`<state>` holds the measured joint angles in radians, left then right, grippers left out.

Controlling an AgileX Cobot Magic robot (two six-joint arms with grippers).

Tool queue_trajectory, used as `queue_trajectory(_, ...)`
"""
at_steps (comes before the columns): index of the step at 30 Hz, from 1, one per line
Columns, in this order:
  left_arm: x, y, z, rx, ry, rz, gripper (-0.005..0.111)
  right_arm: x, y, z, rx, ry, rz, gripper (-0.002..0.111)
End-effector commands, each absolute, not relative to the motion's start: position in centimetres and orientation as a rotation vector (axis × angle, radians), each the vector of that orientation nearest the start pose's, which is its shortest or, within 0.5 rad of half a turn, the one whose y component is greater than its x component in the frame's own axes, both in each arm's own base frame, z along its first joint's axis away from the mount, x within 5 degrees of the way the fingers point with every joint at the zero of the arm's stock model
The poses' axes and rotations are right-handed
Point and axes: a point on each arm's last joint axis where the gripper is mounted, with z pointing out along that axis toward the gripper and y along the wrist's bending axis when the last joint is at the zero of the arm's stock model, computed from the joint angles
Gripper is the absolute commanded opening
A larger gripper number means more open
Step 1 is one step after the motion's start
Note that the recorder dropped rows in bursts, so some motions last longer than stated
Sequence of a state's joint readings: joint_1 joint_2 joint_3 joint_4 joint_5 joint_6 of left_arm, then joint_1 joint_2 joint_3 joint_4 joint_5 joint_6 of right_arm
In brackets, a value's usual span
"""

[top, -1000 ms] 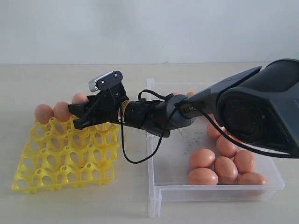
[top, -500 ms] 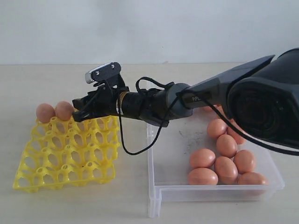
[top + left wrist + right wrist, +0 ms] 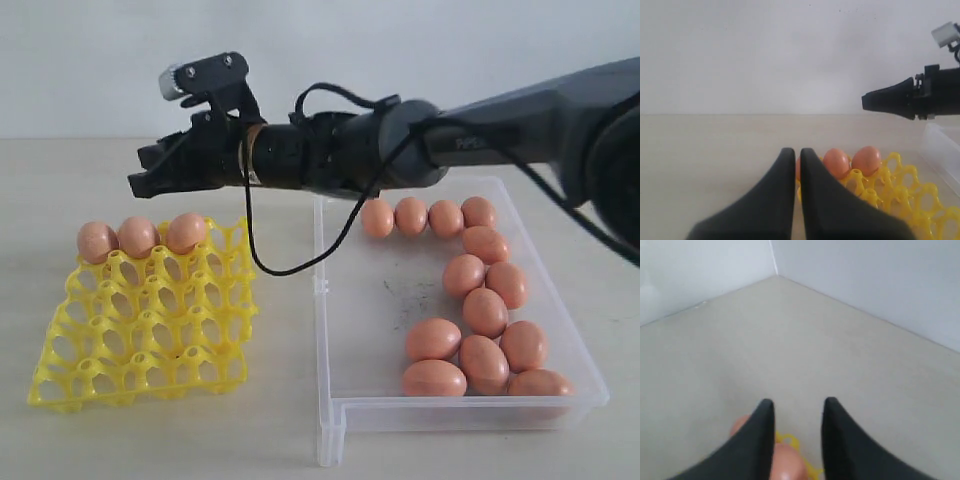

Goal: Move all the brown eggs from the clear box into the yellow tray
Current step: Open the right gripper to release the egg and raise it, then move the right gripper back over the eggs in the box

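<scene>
The right pincer (image 3: 140, 183) is matte black hard plastic, its two tapering fingers ending in blunt tips. It hangs in the air with a clear gap between the fingers and nothing in it; the right wrist view shows the same empty gap (image 3: 797, 405). A small silver-grey camera (image 3: 200, 75) sits on a bracket above it, and a thin black cable (image 3: 270, 265) droops in a loop under its wrist.

Below this pincer lies the yellow tray (image 3: 150, 330), a glossy bright plastic lattice of open cups with pointed posts. Three brown eggs (image 3: 137, 237) sit side by side in its far row, smooth, oval and orange-brown; the nearest of them is just beneath the fingertips, well clear of them.

Back along the arm, behind the pincer, lies the clear box (image 3: 330, 400), transparent and colourless, with low walls and dark scuffs on its floor. Thirteen more brown eggs lie in it, four in a line along the far wall and the others curving down the side farthest from the pincer to a cluster at the near corner. The arm crosses above the box's far edge.

The left pincer (image 3: 797, 152) is the same black wedge shape, fingers pressed almost together and gripping nothing; the tray and its eggs lie just ahead of its tips.

The surface (image 3: 150, 440) is pale, matte beige, and a plain white wall (image 3: 400, 50) stands behind.
</scene>
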<state>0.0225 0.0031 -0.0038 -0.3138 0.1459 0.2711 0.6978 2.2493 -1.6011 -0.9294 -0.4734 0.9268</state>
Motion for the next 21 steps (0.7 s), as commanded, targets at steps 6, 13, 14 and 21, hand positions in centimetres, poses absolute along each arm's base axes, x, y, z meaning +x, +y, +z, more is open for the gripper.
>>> queue_trajectory(6,5.6,-0.2,20.2,-0.024,1.608,-0.049,0.004,31.2,32.2,27.8,-1.096,1.77,0.947,0.0)
queue_trajectory(13,5.6,-0.2,20.2,-0.024,1.608,-0.049,0.004,28.7,25.3,26.5,-0.899,1.879,0.455,0.0)
queue_trajectory(14,5.6,-0.2,20.2,-0.024,1.608,-0.049,0.004,28.4,23.3,26.0,-0.838,1.894,0.283,0.0)
queue_trajectory(21,5.6,-0.2,20.2,-0.024,1.608,-0.049,0.004,28.1,14.7,24.7,-0.732,2.139,-0.401,0.0)
